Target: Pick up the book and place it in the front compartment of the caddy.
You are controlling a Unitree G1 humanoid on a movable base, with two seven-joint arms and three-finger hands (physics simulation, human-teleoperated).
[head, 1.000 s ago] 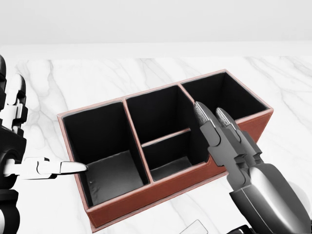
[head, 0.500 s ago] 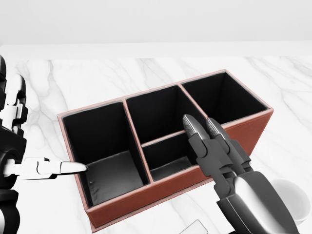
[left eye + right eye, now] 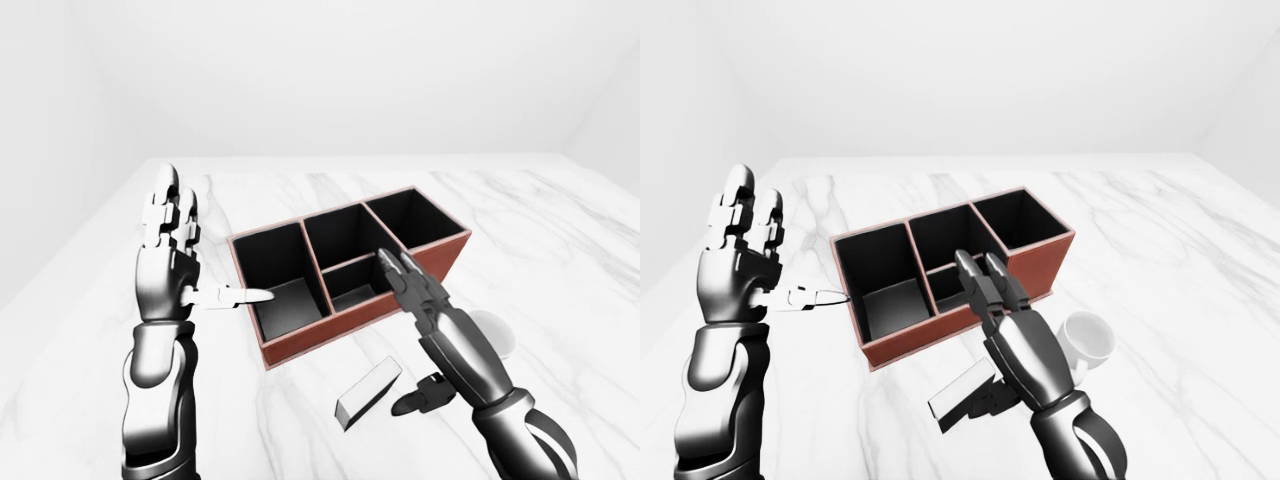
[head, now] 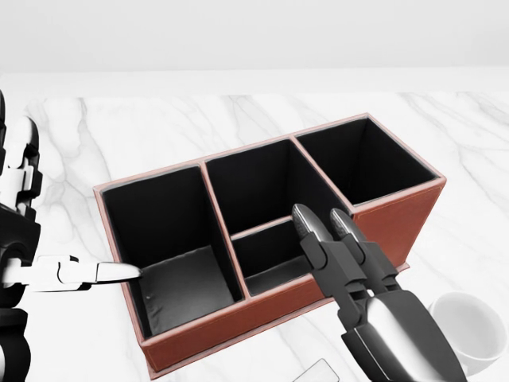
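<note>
One caddy, red-brown, four black compartments: two large end ones, two smaller in middle. One book, flat on marble. One white cup. One marble table. Two robot hands: left hand, right hand.

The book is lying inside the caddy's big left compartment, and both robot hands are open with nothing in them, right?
Not quite. The book lies on the marble table, below the caddy in the left-eye view, not inside it. The rest holds: the left robot hand and the right robot hand are open and hold nothing.
</note>
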